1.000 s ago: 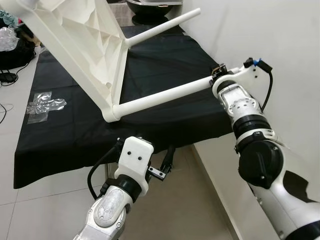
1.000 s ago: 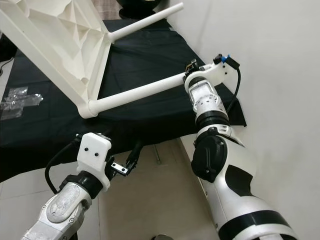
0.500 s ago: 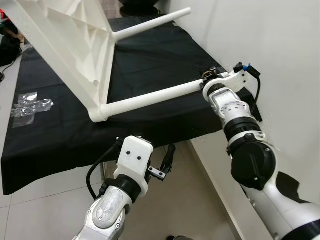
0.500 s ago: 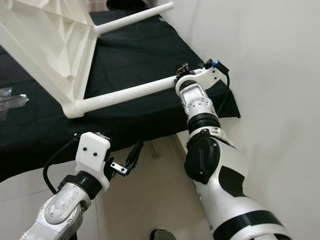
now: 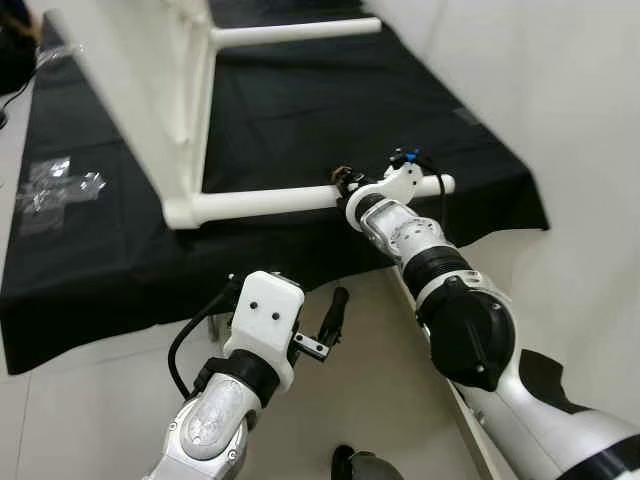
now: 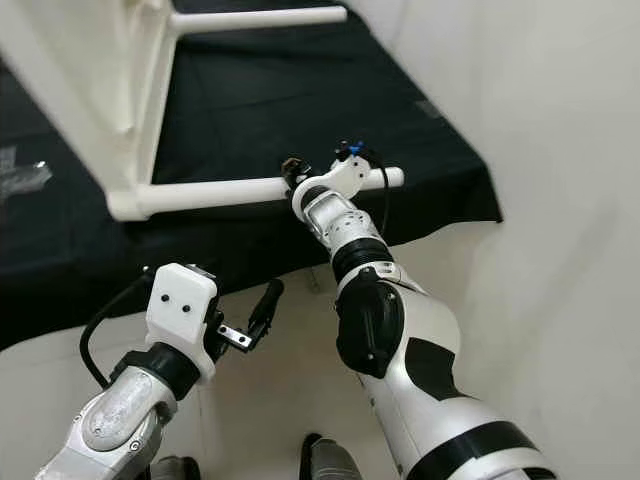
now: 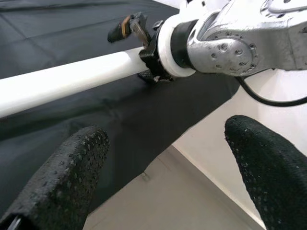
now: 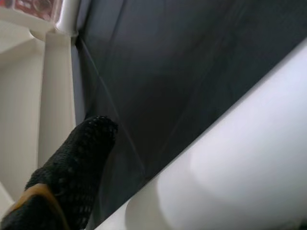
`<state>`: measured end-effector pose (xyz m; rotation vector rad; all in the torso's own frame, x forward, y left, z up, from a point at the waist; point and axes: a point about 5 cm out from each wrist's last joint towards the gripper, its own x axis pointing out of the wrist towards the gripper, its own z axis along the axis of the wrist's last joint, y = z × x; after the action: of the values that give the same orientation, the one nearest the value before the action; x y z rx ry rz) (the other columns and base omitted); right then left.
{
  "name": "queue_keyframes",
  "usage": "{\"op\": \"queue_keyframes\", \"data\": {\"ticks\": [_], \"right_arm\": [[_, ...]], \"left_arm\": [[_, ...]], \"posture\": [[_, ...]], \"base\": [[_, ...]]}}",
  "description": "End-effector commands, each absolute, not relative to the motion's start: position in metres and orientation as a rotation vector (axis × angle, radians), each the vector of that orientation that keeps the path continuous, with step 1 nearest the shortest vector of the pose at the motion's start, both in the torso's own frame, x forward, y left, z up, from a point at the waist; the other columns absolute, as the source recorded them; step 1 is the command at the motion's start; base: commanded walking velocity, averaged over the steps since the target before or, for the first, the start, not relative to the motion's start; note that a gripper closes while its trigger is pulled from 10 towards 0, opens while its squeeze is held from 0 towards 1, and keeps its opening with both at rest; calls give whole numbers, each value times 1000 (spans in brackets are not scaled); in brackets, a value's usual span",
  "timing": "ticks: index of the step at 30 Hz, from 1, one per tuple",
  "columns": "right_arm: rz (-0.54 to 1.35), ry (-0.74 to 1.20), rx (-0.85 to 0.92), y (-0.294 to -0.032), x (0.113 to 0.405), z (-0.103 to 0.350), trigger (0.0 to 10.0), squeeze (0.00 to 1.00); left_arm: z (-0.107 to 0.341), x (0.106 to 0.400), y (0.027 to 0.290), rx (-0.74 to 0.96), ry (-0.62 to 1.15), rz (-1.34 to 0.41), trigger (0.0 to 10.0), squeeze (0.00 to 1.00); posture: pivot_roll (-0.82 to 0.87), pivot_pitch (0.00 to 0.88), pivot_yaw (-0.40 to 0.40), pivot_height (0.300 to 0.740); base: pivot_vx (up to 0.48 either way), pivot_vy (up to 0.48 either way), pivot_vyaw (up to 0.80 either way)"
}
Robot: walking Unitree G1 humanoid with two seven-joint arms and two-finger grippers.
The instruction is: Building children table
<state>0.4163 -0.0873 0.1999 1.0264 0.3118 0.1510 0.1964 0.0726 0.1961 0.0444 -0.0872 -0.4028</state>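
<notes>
The white children's table top (image 5: 130,90) stands on its edge on the black cloth. Two white legs stick out of it toward the wall, the far leg (image 5: 290,32) and the near leg (image 5: 260,203), which lies about level. My right gripper (image 5: 342,181) is shut on the near leg a short way in from its free end. In the right wrist view one black finger (image 8: 81,158) sits beside the near leg (image 8: 240,158). My left gripper (image 5: 328,322) hangs open below the cloth's front edge, its fingers (image 7: 72,167) wide apart and empty, facing the near leg (image 7: 72,79).
The black cloth (image 5: 300,110) covers a low platform that ends against the white wall (image 5: 560,100) on the right. Crumpled clear plastic wrap (image 5: 55,185) lies on the cloth at the left. Tiled floor (image 5: 380,400) runs in front, with a dark object (image 5: 355,465) at the bottom.
The table top has swung from a slant to nearly upright, and the near leg has dropped to level. My right gripper now holds further in from the leg's end. The view has also shifted.
</notes>
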Motion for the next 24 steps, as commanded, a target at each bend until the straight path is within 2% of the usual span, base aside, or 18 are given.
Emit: {"op": "queue_keyframes", "data": {"ticks": [1, 13, 24], "right_arm": [[175, 303, 1027, -87, 417, 205, 10000, 0], [207, 446, 903, -90, 412, 190, 10000, 0], [285, 495, 987, -109, 409, 195, 10000, 0]], "left_arm": [[195, 195, 71, 41, -77, -411, 10000, 0], [197, 199, 70, 43, -86, -406, 10000, 0], [196, 202, 70, 44, -95, -407, 10000, 0]], "posture": [[104, 215, -95, 740], [95, 203, -101, 740], [78, 190, -97, 740]], "base": [[0, 0, 0], [0, 0, 0], [0, 0, 0]]}}
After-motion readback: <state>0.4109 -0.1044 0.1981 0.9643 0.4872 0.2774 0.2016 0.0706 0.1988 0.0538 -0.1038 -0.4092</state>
